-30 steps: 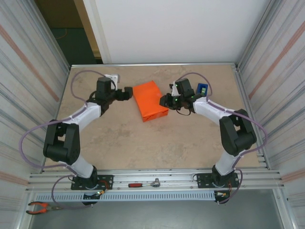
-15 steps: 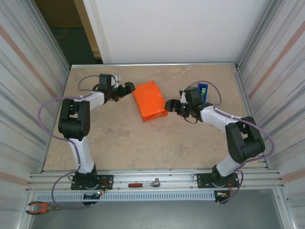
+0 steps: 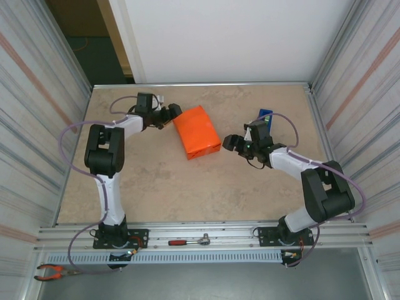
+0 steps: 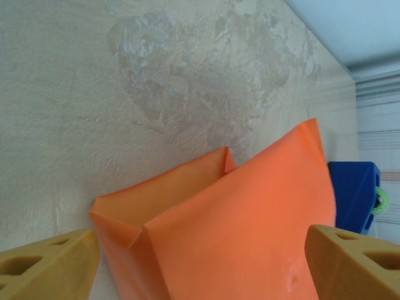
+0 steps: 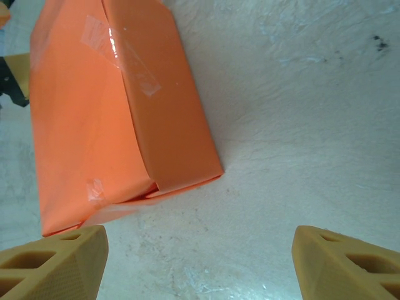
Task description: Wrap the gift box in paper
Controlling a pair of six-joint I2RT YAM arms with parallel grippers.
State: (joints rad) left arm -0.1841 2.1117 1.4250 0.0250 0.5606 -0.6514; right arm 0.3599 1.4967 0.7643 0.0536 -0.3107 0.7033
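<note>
Top view, paper (image 3: pixel 197 132): orange, folded into a block, lying slantwise toward the back of the surface (image 3: pixel 156 181), between the two arms. The gift box is wrapped out of sight inside it.
Top view, left hand (image 3: pixel 173 114): right at the parcel's far-left end. From up here I can't tell whether it touches.
Top view, right hand (image 3: pixel 230 142): just beside the near-right corner, with a sliver of surface between.
Top view, tape dispenser (image 3: pixel 265 117): blue, behind the right arm, apart from the paper.
Left wrist, left hand (image 4: pixel 201 250): spread wide, with a finger (image 4: pixel 47 265) in each lower corner, gripping nothing. The paper's end sits between them, its flaps standing loose and unsealed, which the overhead doesn't resolve. The dispenser peeks past the paper's right edge.
Right wrist, right hand (image 5: pixel 200 250): wide apart, bare surface between the fingers (image 5: pixel 347 259), nothing held. The parcel lies ahead, up left.
Right wrist, clear tape (image 5: pixel 111 42): shiny strips across the seam, and this end is folded flat.
</note>
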